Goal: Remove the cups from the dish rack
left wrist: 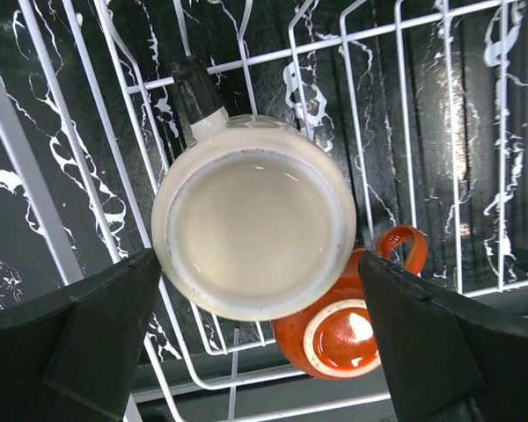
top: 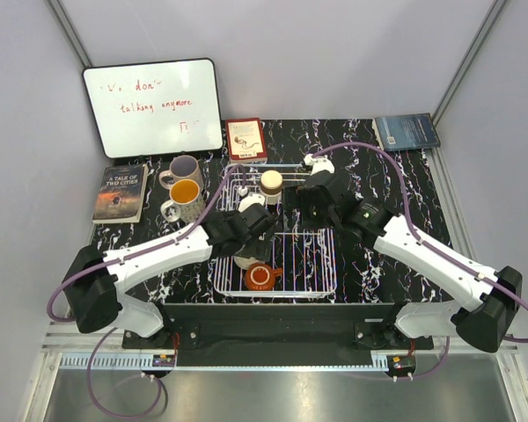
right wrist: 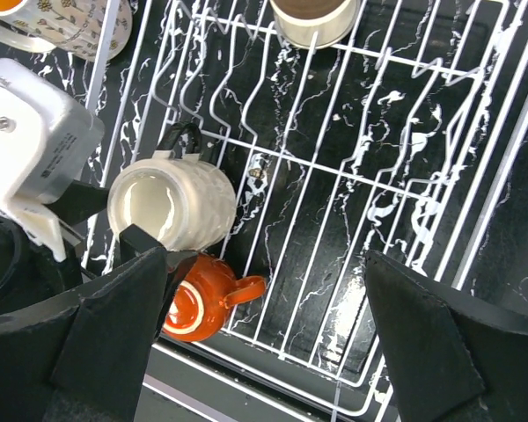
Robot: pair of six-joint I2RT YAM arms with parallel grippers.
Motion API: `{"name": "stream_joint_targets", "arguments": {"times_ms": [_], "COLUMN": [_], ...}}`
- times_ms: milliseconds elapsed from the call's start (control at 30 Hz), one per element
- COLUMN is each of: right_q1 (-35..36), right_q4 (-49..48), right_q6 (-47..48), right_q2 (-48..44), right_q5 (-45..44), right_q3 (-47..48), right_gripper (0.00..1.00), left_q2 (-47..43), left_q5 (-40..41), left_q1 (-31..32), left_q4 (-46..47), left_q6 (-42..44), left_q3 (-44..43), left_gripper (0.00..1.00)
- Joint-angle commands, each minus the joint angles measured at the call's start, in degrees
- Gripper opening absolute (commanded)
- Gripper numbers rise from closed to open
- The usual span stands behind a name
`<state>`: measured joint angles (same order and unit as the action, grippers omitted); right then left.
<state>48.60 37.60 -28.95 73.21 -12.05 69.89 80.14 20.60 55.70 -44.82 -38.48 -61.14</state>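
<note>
The white wire dish rack (top: pixel 310 264) sits mid-table. An upturned cream mug (top: pixel 245 260) and a squat orange-red mug (top: pixel 261 278) are at its near left corner. A cream mug with a brown rim (top: pixel 271 182) stands at its far side. My left gripper (top: pixel 249 227) is open just above the cream mug. In the left wrist view its fingers straddle that mug's base (left wrist: pixel 255 224), and the orange-red mug (left wrist: pixel 339 338) touches it. My right gripper (top: pixel 312 200) is open and empty over the rack's middle (right wrist: pixel 361 167), to the right of the cream mug (right wrist: pixel 172 202) and the orange-red mug (right wrist: pixel 198 299).
Two mugs stand on the table left of the rack: a pale pink one (top: pixel 183 169) and a speckled one (top: pixel 185 195). A book (top: pixel 121 192) and a whiteboard (top: pixel 152 107) are at the far left. A red-edged book (top: pixel 245 139) and a dark book (top: pixel 407 132) lie at the back.
</note>
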Motion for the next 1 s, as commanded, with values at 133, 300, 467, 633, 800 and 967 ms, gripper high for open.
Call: {"name": "stream_joint_targets", "arguments": {"times_ms": [133,300,467,633,800,967], "right_q1": [0.00,-0.08,0.00,0.00,0.00,0.00], "right_q4": [-0.60,-0.43,-0.08,0.01,-0.08,-0.08], "right_q6": [0.91,1.79,2.58,3.11,3.29,3.11], "right_q2": [-2.37,-2.37,-2.98,-3.16,-3.25,-4.30], "right_q5": [-2.36,-2.36,-2.71,-3.06,-3.06,-3.59], "right_q3": [-0.54,-0.19,-0.28,-0.37,-0.45,-0.80], "right_gripper": [1.00,1.00,1.00,1.00,1.00,1.00], "left_q2": [4.49,6.52,6.61,5.73,4.59,1.78], "left_q5": [1.64,1.11,0.58,1.64,1.55,1.64], "left_q1": [0.20,0.20,0.20,0.28,0.37,0.46], "left_q4": [2.37,3.33,3.60,3.42,2.98,3.16], "left_q6": [-0.37,-0.11,-0.02,0.07,0.25,1.91], "left_q3": [-3.10,-3.80,-3.98,-4.33,-4.95,-6.79], "left_gripper": [0.99,0.99,0.64,0.15,0.00,0.00]}}
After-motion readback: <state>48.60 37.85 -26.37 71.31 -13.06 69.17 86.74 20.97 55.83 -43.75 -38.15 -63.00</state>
